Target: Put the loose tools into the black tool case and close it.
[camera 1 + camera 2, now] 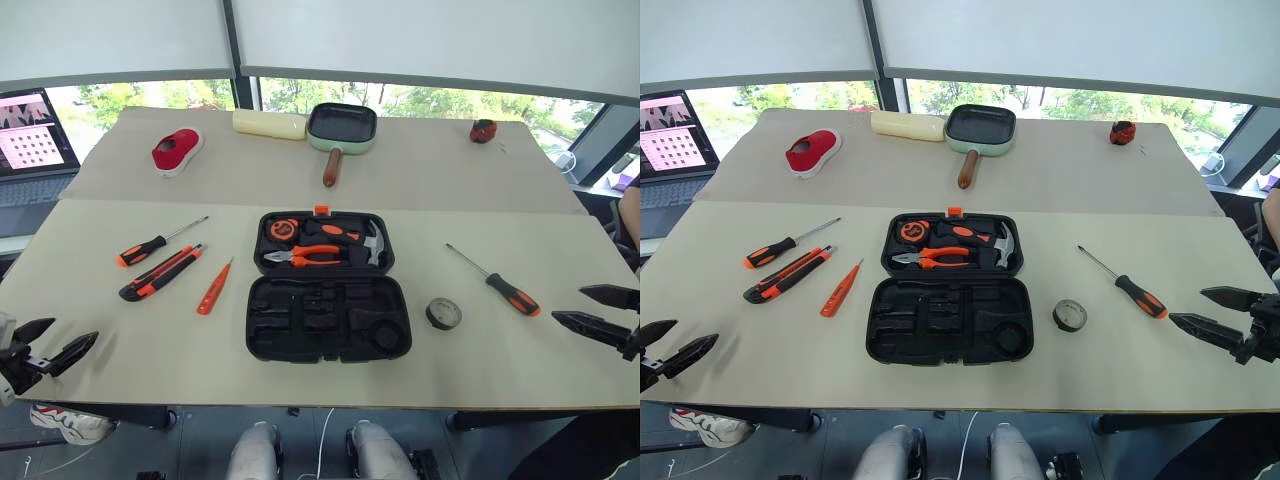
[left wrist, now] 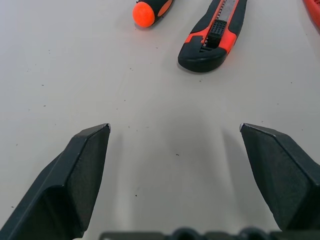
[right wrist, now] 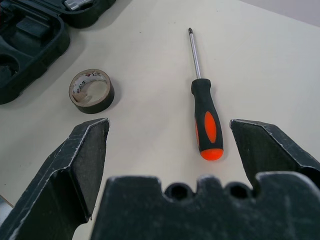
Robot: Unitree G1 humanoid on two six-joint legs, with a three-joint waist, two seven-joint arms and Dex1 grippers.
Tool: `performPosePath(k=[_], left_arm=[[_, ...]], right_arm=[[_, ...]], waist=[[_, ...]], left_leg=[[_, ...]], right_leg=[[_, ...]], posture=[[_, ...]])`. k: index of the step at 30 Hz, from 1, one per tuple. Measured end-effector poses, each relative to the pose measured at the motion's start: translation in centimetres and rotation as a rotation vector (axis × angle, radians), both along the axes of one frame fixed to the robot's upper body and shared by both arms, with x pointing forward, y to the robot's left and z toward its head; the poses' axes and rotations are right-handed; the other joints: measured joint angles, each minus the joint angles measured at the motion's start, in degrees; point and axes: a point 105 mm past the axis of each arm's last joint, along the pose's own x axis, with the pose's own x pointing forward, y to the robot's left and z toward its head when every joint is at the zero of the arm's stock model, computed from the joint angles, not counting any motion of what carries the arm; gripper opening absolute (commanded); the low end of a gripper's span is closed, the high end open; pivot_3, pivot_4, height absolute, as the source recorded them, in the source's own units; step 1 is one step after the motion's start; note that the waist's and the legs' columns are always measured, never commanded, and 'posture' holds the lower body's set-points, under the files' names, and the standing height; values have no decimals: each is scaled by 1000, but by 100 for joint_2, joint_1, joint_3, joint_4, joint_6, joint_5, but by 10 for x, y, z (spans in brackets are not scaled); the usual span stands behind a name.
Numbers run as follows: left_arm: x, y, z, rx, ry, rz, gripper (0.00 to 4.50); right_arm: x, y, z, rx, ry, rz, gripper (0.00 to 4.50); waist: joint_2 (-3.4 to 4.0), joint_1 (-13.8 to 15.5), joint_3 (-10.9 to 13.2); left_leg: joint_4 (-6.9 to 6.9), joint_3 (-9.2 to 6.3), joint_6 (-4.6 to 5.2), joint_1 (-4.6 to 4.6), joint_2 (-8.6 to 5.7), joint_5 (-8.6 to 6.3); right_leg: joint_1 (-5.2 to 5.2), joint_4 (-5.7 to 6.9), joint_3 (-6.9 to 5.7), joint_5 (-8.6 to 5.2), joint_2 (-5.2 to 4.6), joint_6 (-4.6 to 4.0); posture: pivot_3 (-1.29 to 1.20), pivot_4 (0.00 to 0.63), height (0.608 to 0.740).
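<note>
The black tool case (image 1: 262,305) lies open mid-table; its far half holds pliers, a hammer and a tape measure, and its near half has bare recesses. Left of it lie a long screwdriver (image 1: 150,245), the utility knife (image 1: 160,273) and a slim orange screwdriver (image 1: 214,288). To the right lie the black tape roll (image 1: 443,313) and a second long screwdriver (image 1: 500,283). My left gripper (image 1: 70,335) hovers open at the front left edge, short of the knife (image 2: 215,35). My right gripper (image 1: 568,304) is open at the right edge, facing the screwdriver (image 3: 206,117) and tape roll (image 3: 91,91).
On the far table section stand a green-rimmed pan (image 1: 341,127), a cream roll (image 1: 268,124), a red-and-white object (image 1: 176,150) and a small red object (image 1: 483,130). A laptop (image 1: 30,135) sits at the far left. The table's front edge runs just below both grippers.
</note>
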Motion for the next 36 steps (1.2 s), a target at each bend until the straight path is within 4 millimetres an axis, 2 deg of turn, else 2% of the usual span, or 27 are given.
performPosePath(k=[3, 5, 9, 10, 12, 15, 17, 19, 21, 26, 29, 32, 36], left_arm=[[1, 0, 1, -1, -3, 1, 4454], [9, -4, 4, -3, -21, -12, 4454], [37, -19, 21, 7, -35, -89, 4454], [49, -25, 31, 11, -44, -131, 4454], [59, -32, 40, 24, -59, -174, 4454], [90, -40, 46, 45, -50, -223, 4454], [121, -47, 48, 88, -26, -259, 4454], [143, -50, 55, 149, -17, -281, 4454], [157, -49, 59, 160, -10, -264, 4454], [176, -49, 42, 153, 65, -212, 4454], [178, -50, 26, 174, 122, -202, 4454], [179, -48, 22, 213, 152, -188, 4454], [181, -46, 16, 188, 183, -138, 3519]], right_arm=[[0, 0, -1, 2, 0, -2, 4478], [0, 0, -4, 10, -10, -11, 4478], [4, 16, 5, 0, -49, 34, 4478], [6, 28, 13, 14, -67, 75, 4478], [7, 45, 23, 19, -96, 139, 4478], [5, 79, 32, 30, -102, 246, 4478], [0, 116, 39, 34, -126, 379, 4478], [-9, 150, 49, 29, -164, 507, 4478], [-12, 161, 54, 27, -182, 541, 4478], [-17, 171, 55, 34, -183, 547, 4478], [-22, 175, 53, 35, -176, 549, 4478], [-26, 175, 54, 39, -186, 537, 4478], [-29, 170, 56, 46, -194, 503, 4500]], waist=[[0, 0, 0], [-1, 13, 0], [1, 43, 0], [2, 41, 0], [3, 30, 0], [5, 26, -1], [2, 34, 1], [-1, 44, 2], [-7, 33, -1], [-11, 40, 0], [-11, 46, 0], [-15, 52, 0], [-15, 53, 0]], left_leg=[[0, 0, 0, 0, 0, 0], [0, 0, 0, 1, -1, 0], [2, -1, -1, 1, -4, 2], [2, -1, -1, 1, -2, 2], [2, -2, -1, 0, -1, 2], [1, -5, 0, -4, -2, 2], [5, -12, -2, -10, -2, 4], [13, -24, -4, -30, -2, 6], [21, -22, 4, -45, -6, 0], [40, -29, 14, -70, -8, -9], [51, -40, 14, -82, -7, -8], [69, -50, 14, -86, -8, -9], [94, -68, 15, -92, -6, -10]], right_leg=[[0, 0, 0, 0, 0, 0], [3, 1, -1, 1, 0, 1], [2, 10, -1, 3, 1, 5], [2, 10, -1, 3, 4, 5], [1, 10, -1, 4, 5, 5], [2, 12, -1, 4, 13, 6], [1, 15, -5, 4, 25, 5], [-5, 14, -13, 8, 26, 8], [-8, 2, -13, 12, 22, 16], [-16, 2, -23, 13, 17, 23], [-20, 7, -33, 13, 17, 23], [-13, 13, -40, 13, 16, 23], [-3, 22, -56, 14, 17, 25]], posture=[[0, 150, 740], [0, 150, 740], [0, 150, 740], [0, 150, 740], [0, 150, 740], [0, 150, 740], [0, 150, 740], [0, 150, 740], [0, 150, 740], [0, 150, 740], [0, 150, 740], [0, 150, 740], [0, 150, 740]])
